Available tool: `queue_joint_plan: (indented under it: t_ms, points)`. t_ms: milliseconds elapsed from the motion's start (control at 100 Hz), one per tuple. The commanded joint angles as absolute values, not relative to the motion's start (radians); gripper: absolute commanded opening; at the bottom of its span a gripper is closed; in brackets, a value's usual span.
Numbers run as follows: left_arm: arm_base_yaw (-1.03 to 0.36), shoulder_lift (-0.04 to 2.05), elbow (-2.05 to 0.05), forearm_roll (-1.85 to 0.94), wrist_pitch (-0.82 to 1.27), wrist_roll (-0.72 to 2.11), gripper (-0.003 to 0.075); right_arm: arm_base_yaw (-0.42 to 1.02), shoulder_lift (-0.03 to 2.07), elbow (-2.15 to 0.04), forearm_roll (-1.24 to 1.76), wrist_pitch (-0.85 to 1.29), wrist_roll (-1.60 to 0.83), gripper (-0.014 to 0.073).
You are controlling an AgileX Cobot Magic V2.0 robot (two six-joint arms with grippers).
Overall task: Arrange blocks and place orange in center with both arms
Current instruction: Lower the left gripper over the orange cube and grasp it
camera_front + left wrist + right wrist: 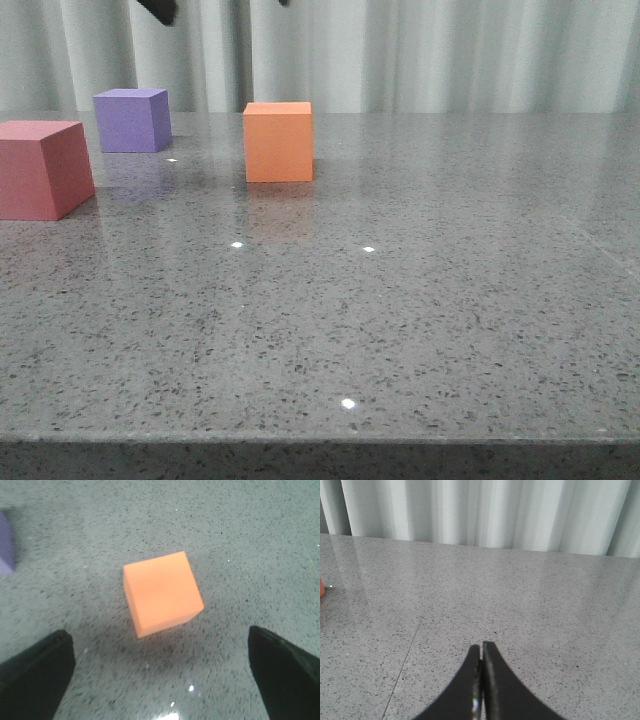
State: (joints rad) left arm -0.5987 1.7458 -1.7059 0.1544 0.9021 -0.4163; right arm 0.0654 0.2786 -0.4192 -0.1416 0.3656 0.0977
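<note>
The orange cube (278,141) stands on the grey table toward the back, left of centre. The purple cube (132,119) stands further back to its left, and the pink-red cube (42,168) is nearer, at the left edge. My left gripper (160,675) is open wide and empty, high above the table, with the orange cube (162,592) just beyond its fingers (35,675). A corner of the purple cube (6,542) shows there too. My right gripper (481,649) is shut and empty over bare table, away from the blocks.
The grey speckled table (400,300) runs to a front edge (320,438). Pale curtains (450,50) hang behind it. A dark part of an arm (160,10) shows at the top of the front view. A thin seam (402,665) crosses the tabletop.
</note>
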Motion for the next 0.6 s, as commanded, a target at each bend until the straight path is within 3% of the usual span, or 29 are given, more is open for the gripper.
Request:
queue_joint_plan:
  t_ms: [0,220,590]
  points:
    - [-0.620,1.759,-1.789,0.185,0.862,-0.449,0.0658,0.061,0.286,-0.443,-0.160,0.283,0.092,-0.0068]
    - [-0.634,1.881,-1.897,0.192,0.871,-0.470,0.0657,0.061,0.286,-0.443,-0.160,0.283,0.092,-0.0068]
    - [-0.632,1.953,-1.907,0.290,0.869,-0.550,0.0657,0.061,0.286,-0.443,-0.160,0.283,0.092,-0.0068]
